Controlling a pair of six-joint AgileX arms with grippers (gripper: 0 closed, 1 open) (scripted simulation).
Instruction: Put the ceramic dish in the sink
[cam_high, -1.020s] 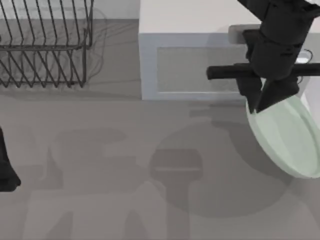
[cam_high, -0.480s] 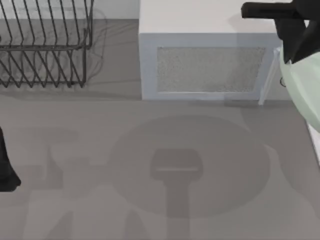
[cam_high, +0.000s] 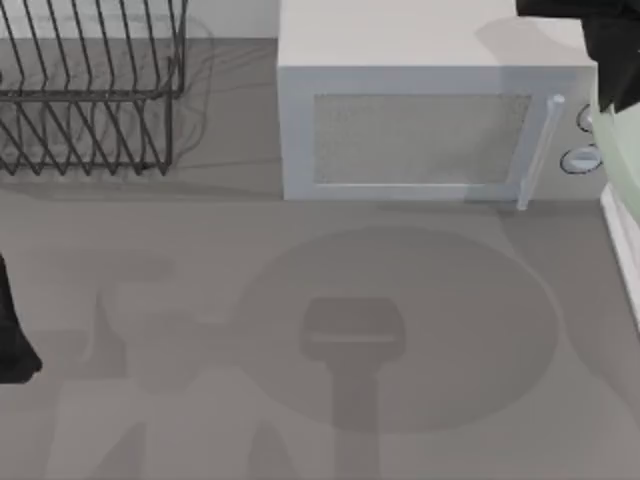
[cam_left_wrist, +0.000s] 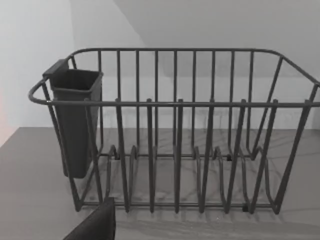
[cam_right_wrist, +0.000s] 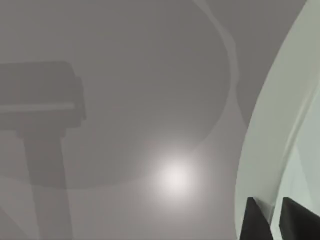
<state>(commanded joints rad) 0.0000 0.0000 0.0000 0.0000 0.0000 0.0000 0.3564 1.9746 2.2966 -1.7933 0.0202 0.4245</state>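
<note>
Right gripper (cam_right_wrist: 270, 220) hangs over the bench's far right corner, fingers pinching the plate's (cam_right_wrist: 272, 130) rim; left arm (cam_high: 12, 335) parked at the left edge.

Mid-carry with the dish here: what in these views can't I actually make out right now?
- Ceramic dish: top view's right edge cuts off all but a sliver.
- Sink: just a strip of white rim; basin lies past the same edge.
- Right gripper: fingertips straddle the dish rim in the right wrist view, rest cut off.
- Left gripper: one dark corner before the dish rack; fingers unseen.
</note>
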